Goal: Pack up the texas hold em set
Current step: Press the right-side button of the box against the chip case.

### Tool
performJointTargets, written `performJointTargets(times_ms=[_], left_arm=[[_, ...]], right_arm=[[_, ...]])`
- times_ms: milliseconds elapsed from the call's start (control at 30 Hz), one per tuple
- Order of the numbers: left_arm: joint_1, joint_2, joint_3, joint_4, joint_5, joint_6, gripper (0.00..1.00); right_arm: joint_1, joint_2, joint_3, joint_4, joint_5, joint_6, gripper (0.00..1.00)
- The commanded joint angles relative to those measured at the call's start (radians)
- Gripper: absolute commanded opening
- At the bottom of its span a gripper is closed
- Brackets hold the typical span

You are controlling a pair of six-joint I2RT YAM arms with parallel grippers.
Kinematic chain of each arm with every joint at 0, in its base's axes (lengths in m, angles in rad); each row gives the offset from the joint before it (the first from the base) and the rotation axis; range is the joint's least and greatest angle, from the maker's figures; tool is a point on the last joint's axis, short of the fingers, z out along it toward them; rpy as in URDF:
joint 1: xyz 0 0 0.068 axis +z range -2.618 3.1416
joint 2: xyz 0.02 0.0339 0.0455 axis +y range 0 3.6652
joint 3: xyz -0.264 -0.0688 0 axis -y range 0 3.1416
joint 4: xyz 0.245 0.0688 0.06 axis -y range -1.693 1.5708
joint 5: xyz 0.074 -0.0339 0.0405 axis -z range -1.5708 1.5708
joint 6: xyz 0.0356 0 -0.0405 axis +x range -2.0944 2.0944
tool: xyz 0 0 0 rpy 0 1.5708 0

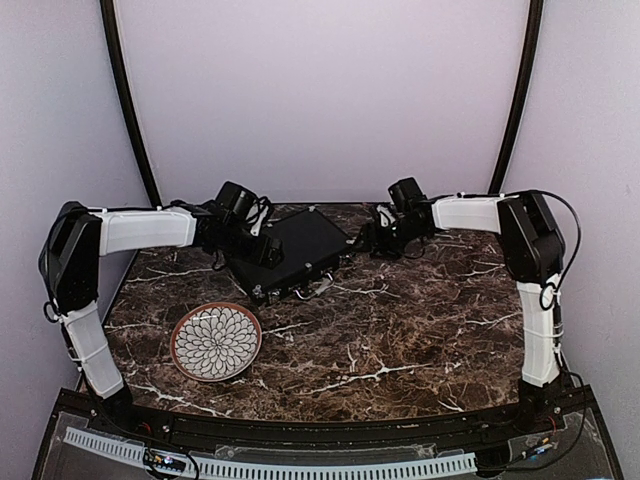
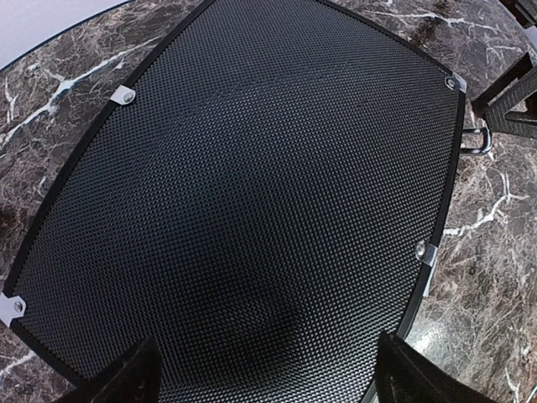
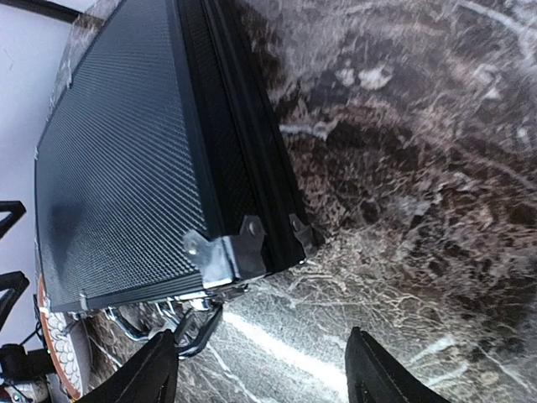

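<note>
The texas hold em set's black briefcase (image 1: 300, 248) lies closed on the marble table, silver corners showing. In the left wrist view its textured lid (image 2: 252, 193) fills the frame. My left gripper (image 1: 262, 250) (image 2: 268, 382) hovers open over the lid's left part, with only the lid between its fingertips (image 2: 126, 378). My right gripper (image 1: 365, 240) (image 3: 264, 374) stands open over bare marble just off the case's silver corner (image 3: 239, 248). Its left finger (image 3: 151, 374) is next to a metal latch loop (image 3: 197, 327). The contents are hidden.
A round white-patterned plate (image 1: 216, 341) with a brown rim sits on the table (image 1: 400, 330) in front of the case, to the left. Its edge (image 3: 52, 336) shows in the right wrist view. Curved black poles and a pale backdrop close the far side.
</note>
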Motion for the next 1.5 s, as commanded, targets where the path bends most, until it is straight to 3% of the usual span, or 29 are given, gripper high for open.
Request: performJointTargets(times_ms=[0,267,633,867,1300,1467], left_arm=[[-0.031,0.009,-0.023,0.017,-0.113,0.017,0.9],[-0.04,0.008,-0.044,0.005,-0.147,0.01,0.9],[-0.047,0.0,-0.061,-0.029,-0.149,0.009,0.9],[-0.048,-0.017,-0.077,-0.045,-0.169,0.01,0.9],[-0.048,-0.047,-0.13,-0.043,-0.16,0.01,0.9],[-0.05,-0.046,-0.157,-0.034,-0.144,0.017,0.85]], right_arm=[[0.024,0.036,0.022,0.029,-0.041,0.0,0.68],[0.042,0.08,0.046,-0.044,-0.028,-0.05,0.66],[0.062,0.083,0.002,-0.1,0.2,-0.269,0.57],[0.101,0.086,-0.033,0.018,0.327,-0.34,0.57],[0.143,0.052,-0.112,0.235,0.413,-0.503,0.64],[0.187,0.049,-0.161,0.325,0.502,-0.585,0.67]])
